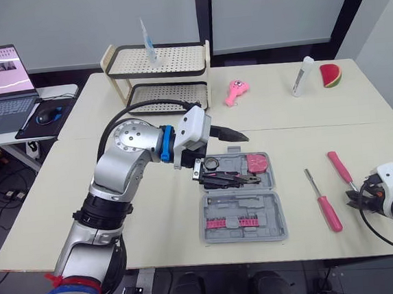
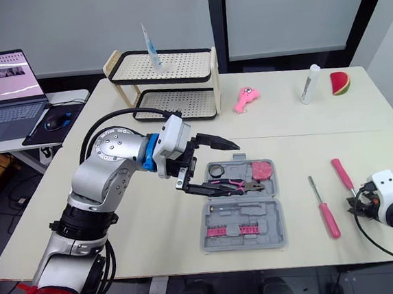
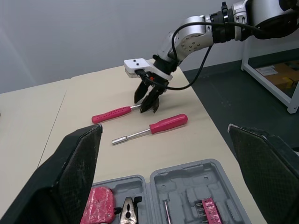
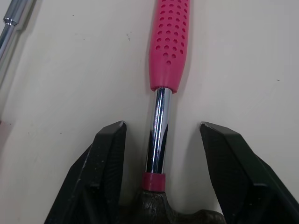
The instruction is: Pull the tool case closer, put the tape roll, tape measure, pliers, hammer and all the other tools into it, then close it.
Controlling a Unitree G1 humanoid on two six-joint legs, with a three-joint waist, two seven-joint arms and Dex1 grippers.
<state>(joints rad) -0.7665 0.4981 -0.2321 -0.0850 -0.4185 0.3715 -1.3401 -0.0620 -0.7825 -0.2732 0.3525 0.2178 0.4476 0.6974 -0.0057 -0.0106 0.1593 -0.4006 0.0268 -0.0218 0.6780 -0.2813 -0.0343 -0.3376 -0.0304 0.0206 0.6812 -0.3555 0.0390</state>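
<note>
Two pale tables (image 1: pixel 157 247) stand pushed together in an office corner. A laptop sits on a side desk to the robot's left, and a two-tier wire rack (image 1: pixel 160 81) stands at the far side.

The right gripper (image 4: pixel 161 125) is down at the table top near the right edge. Its black fingers (image 4: pixel 105 172) are spread well apart, one on each side of the hammer (image 4: pixel 169 42). They straddle the chrome shaft just above the dark head and do not touch it, so nothing is gripped. The dotted pink handle points away from the wrist. Just beside the hammer, toward the middle of the table, lies a pink-handled screwdriver (image 1: pixel 325 204), roughly parallel to it.

The left gripper (image 2: pixel 219 167) hangs in the air over the far half of the tool case (image 1: pixel 246 203), with its fingers wide open and empty.

The grey case lies open and flat near the front edge, squarely before the robot, so pulling it closer looks done. The far half holds the tape roll (image 1: pixel 212 163), the pliers (image 1: pixel 235 179) and the pink tape measure (image 1: pixel 256 162), each in a moulded recess. The near half holds a row of pink bits (image 1: pixel 229 223).

As I judge it, the packing is a little over halfway. The hammer and the screwdriver are the only tools outside the case, and both lie well to its right. The hammer looks to be the step in hand. After both go in, the case has to be folded shut.
</note>
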